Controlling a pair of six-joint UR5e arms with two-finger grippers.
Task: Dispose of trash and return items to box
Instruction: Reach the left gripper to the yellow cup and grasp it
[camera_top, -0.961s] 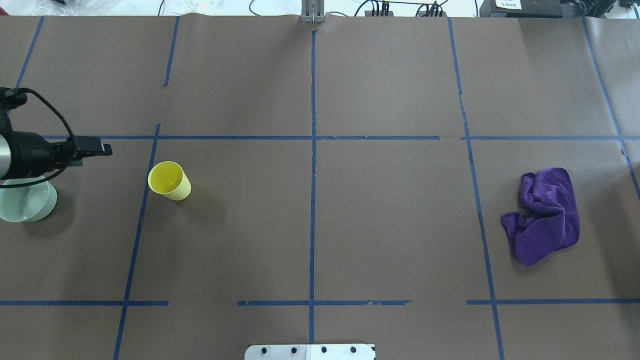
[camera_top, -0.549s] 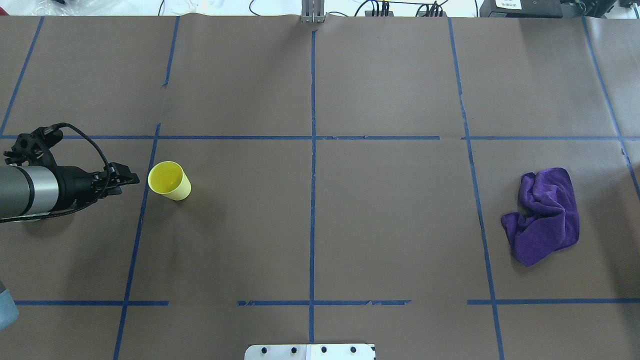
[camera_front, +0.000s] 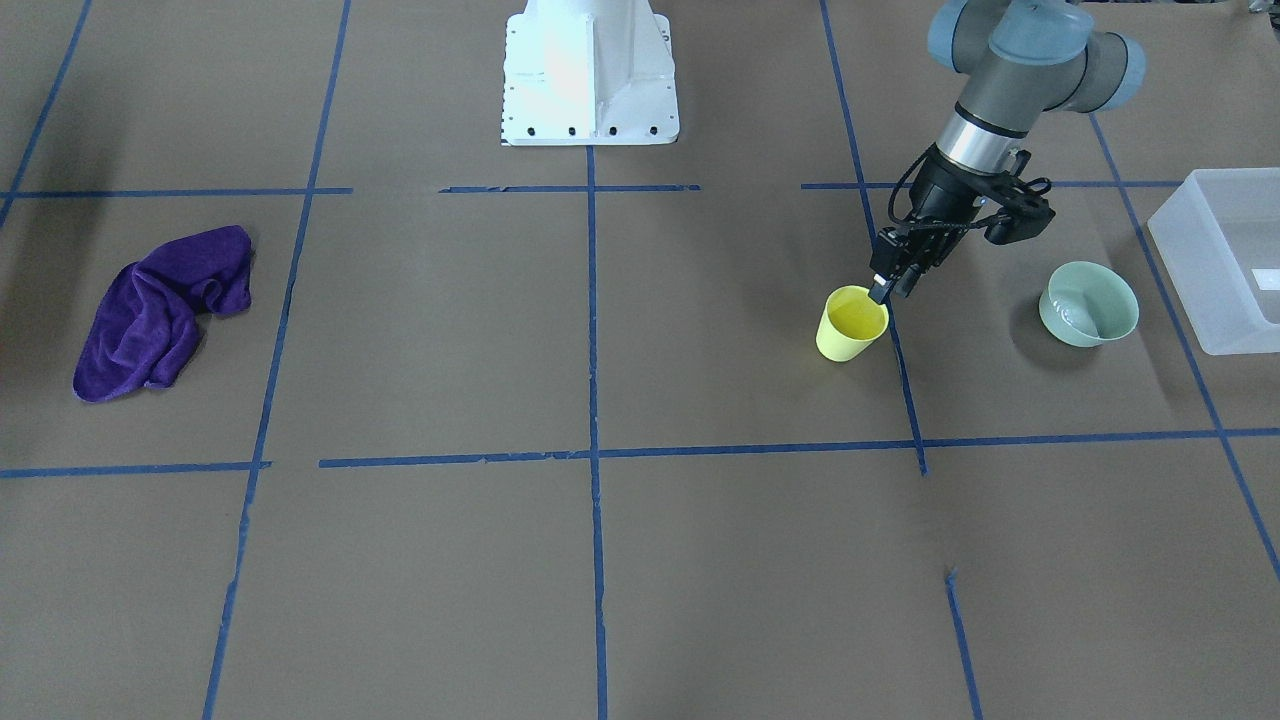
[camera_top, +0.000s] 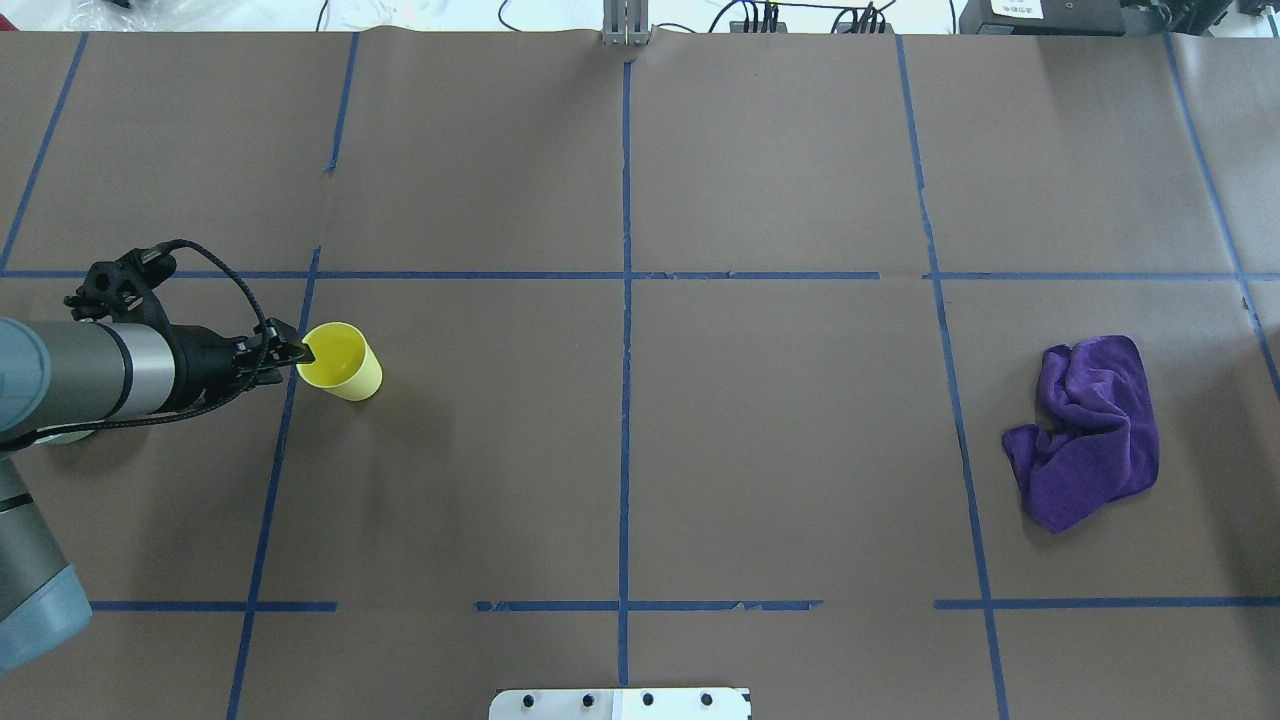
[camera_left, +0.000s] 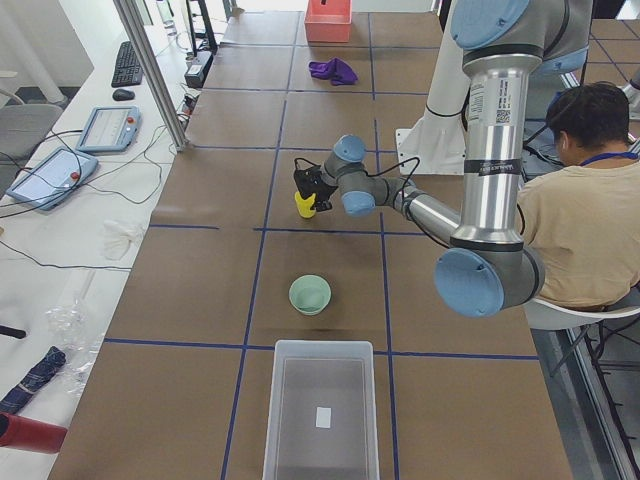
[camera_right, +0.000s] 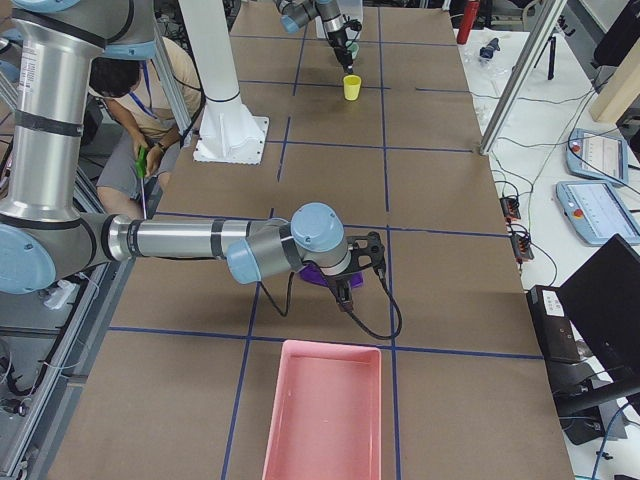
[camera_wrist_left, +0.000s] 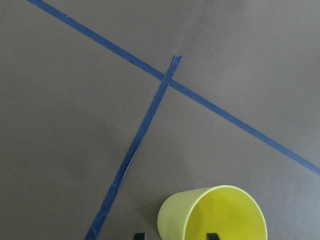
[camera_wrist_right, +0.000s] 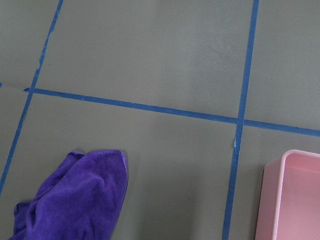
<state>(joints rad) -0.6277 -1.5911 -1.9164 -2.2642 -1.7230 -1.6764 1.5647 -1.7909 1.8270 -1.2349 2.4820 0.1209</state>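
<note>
Left wrist-mounted view shows left tool (camera_wrist_left: 176, 236) parted, straddling rim of yellow cup (camera_wrist_left: 220, 215).

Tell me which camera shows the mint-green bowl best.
Exterior front-facing: the bowl sits whole, upright and unobstructed, its inside showing, between the yellow cup and the box. Exterior left shows it whole too, but smaller. In overhead exterior the left arm hides nearly all of it. Exterior right shows only part of it, behind the left gripper. The remaining views do not show it.

brown table (camera_top: 800, 450), blue tape grid (camera_top: 625, 400)
</note>
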